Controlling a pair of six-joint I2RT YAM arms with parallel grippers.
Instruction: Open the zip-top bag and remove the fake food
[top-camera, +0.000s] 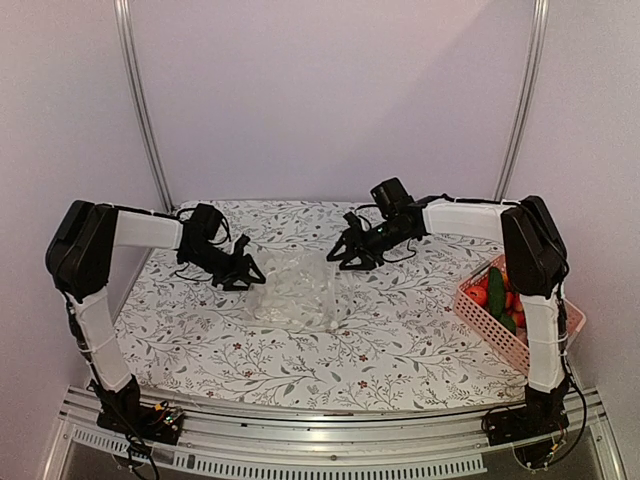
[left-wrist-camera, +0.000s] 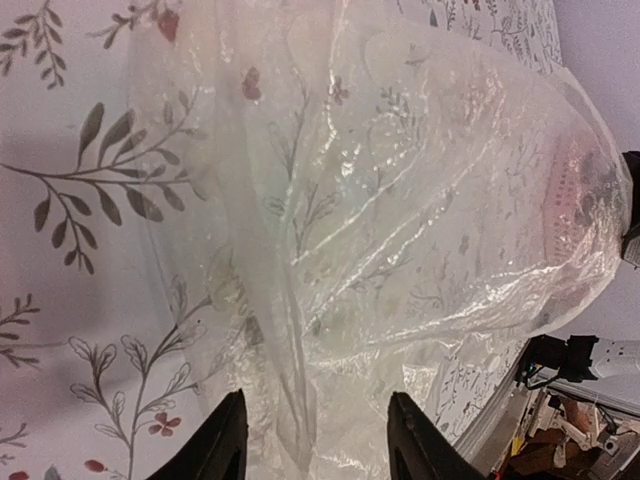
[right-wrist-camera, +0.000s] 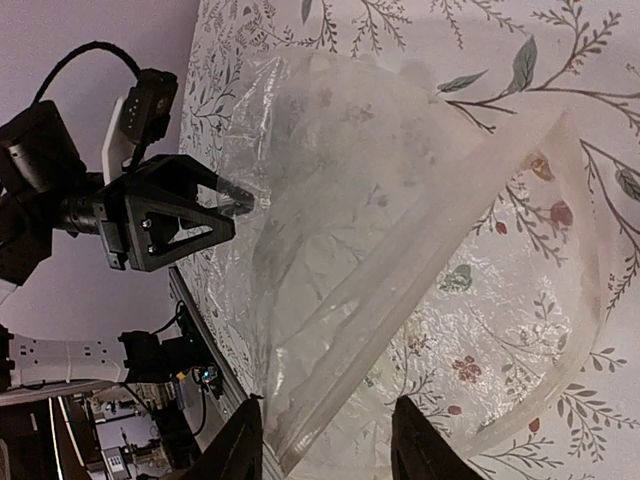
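The left hand (left-wrist-camera: 315, 400) is released. Its two fingers (left-wrist-camera: 220, 445) stand apart, and a fold of the zip-top bag (left-wrist-camera: 400, 200) comes down between them. The right hand (right-wrist-camera: 325, 405) is released too, with its fingers (right-wrist-camera: 245, 445) apart, and the zip strip (right-wrist-camera: 430, 270) of the bag runs down into the gap between them. The mouth of the bag is gaping on this side.

The bag lies crumpled on the flowered counter (top-camera: 400, 340), between the two hands, and the leaf print of the counter shows through the clear plastic. The left hand is at the bag's left edge and the right hand at its far right corner.

The fake food (top-camera: 497, 293) is in the pink basket (top-camera: 478, 318) at the right edge of the counter, well apart from the bag. Red pieces and a long green one show there.
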